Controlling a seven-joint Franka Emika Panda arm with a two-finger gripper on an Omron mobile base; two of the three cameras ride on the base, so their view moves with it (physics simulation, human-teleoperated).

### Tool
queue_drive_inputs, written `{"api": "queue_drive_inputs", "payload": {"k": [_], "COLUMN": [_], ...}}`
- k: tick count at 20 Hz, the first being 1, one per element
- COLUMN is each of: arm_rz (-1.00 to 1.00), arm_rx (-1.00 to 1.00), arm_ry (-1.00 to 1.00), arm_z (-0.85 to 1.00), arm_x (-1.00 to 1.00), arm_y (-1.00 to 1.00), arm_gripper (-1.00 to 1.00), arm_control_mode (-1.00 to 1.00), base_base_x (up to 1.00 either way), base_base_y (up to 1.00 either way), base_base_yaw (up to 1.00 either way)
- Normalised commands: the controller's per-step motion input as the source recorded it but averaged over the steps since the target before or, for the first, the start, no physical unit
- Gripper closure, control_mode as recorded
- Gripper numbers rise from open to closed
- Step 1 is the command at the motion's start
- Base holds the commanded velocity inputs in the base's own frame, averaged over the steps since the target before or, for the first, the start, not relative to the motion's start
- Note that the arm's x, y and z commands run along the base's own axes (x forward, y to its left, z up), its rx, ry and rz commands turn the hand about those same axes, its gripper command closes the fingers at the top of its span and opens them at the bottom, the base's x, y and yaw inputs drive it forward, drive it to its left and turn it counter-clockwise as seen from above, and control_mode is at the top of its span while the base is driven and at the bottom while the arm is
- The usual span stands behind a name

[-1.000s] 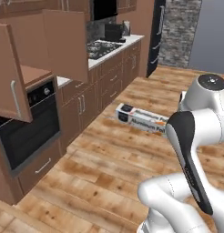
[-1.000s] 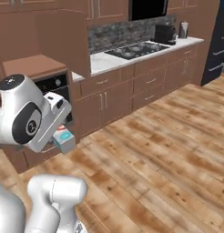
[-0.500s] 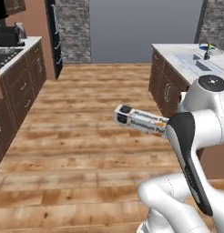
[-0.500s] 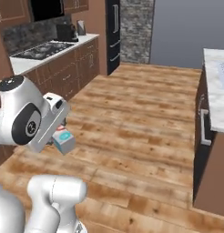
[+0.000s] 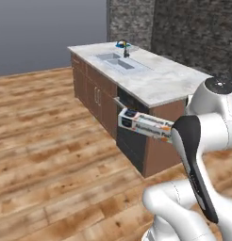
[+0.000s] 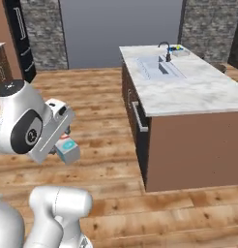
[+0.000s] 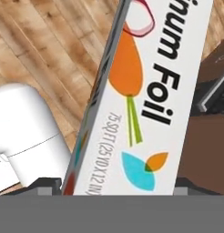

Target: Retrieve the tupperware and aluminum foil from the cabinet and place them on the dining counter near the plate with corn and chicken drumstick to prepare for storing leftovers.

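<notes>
A long white aluminum foil box with orange and blue print is held level in front of the arm, above the wooden floor. From the right its blue-marked end sticks out below the white hand. In the hand view the box runs diagonally, close to the camera. My gripper is shut on it, with a dark fingertip on either side at the bottom edge. The box points toward the near end of the marble-topped island counter.
The island counter has a sink and faucet at its far end and a dark appliance front with a handle on its near side. A black fridge stands far left. Wooden floor lies open to the left.
The whole picture has swung: the base has turned away from the cabinet and stove wall, and the island with the sink has come into view. The foil box stays in the gripper.
</notes>
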Motion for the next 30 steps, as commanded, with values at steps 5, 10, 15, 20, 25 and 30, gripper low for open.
{"api": "queue_drive_inputs", "payload": {"k": [5,10,15,20,25,30], "arm_rz": [0.00,0.00,0.00,0.00,0.00,0.00], "arm_rx": [0.00,0.00,0.00,0.00,0.00,0.00], "arm_ry": [0.00,0.00,0.00,0.00,0.00,0.00], "arm_z": [0.00,0.00,0.00,0.00,0.00,0.00], "arm_x": [0.00,0.00,0.00,0.00,0.00,0.00], "arm_y": [0.00,0.00,0.00,0.00,0.00,0.00], "arm_gripper": [1.00,1.00,1.00,1.00,1.00,1.00], "arm_control_mode": [1.00,1.00,1.00,1.00,1.00,1.00], "base_base_x": [0.56,0.58,0.97,1.00,1.00,1.00], "base_base_y": [-0.53,-0.49,-0.20,-0.02,-0.01,-0.06], "base_base_yaw": [-0.60,-0.62,-0.50,-0.41,-0.38,-0.40]}}
